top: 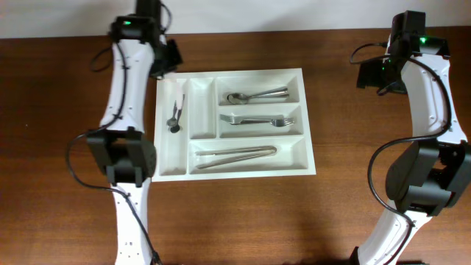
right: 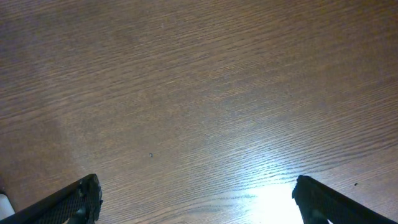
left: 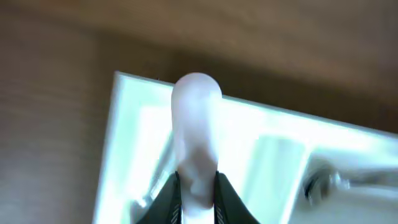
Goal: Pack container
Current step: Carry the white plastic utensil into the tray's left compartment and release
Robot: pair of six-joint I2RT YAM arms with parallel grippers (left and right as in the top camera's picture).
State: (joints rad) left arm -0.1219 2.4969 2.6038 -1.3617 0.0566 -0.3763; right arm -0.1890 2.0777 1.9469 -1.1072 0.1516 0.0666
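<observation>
Wooden table (top: pixel 73 110) — container (top: pixel 246 73) beneath left pincer (left: pixel 198 186), clenched on a white utensil (left: pixel 196 106) — right pincer (right: pixel 198 190) released, well apart.

spoon (top: pixel 257 96), fork (top: pixel 256 119), tongs (top: pixel 235 156) in container (top: pixel 310 132)

Robot lab bench: left arm (top: pixel 126 81) and right arm (top: pixel 430 96) at a dark wooden table (top: pixel 243 213), white wall (top: pixel 280 15) behind.

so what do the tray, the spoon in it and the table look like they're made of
The tray is probably moulded plastic: white, slightly glossy, with rounded walls. The spoon looks like polished metal, with bright glints along it. The table is wood or a wood-look laminate: dark brown, visible grain, a sheen under the light.
</observation>
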